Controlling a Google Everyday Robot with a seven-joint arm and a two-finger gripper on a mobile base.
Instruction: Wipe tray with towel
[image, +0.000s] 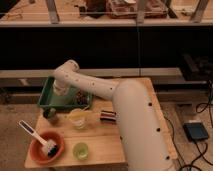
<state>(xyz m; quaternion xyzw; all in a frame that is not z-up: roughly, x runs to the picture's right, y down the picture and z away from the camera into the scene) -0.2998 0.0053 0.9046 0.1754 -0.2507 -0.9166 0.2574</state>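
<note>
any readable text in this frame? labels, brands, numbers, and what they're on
None readable.
Tray, bowl, both cups: no markings visible.
Dark item right of the yellow cup: any label is too blurred to read.
Arm: no lettering, only small dark dots.
Gripper, down over the tray's left half: no text.

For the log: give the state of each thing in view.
gripper: down in the green tray.
green tray: flat on the table.
orange bowl: upright, brush inside.
brush: head in bowl, handle sticking out.
yellow cup: upright.
green cup: upright.
</note>
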